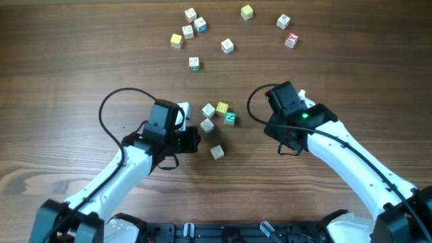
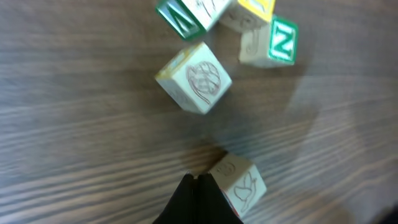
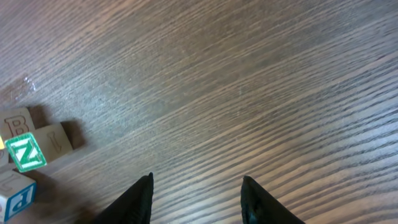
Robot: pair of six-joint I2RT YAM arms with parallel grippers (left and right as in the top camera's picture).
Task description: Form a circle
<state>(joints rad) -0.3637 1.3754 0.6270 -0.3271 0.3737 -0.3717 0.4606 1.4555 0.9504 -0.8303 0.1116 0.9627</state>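
Circle (image 1: 208, 124) — five small letter cubes in a loose ring — sits mid-bench (image 1: 81, 61). Its green "N" cube (image 1: 230, 118) is on the right; one white cube (image 1: 217, 152) lies apart, toward the robot. Left gripper (image 2: 196, 186) is clenched on nothing, tips just beside that white cube. Right gripper (image 3: 196, 199), released, hangs over bare wood.

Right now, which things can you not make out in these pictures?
Overhead: letters on the far loose cubes, too small.
Left wrist: the topmost cubes, cut by the upper edge and blurred.
Right wrist: the cube with a blue P, cut by the left edge.
Overhead: tips of the right claw, hidden under its own wrist.
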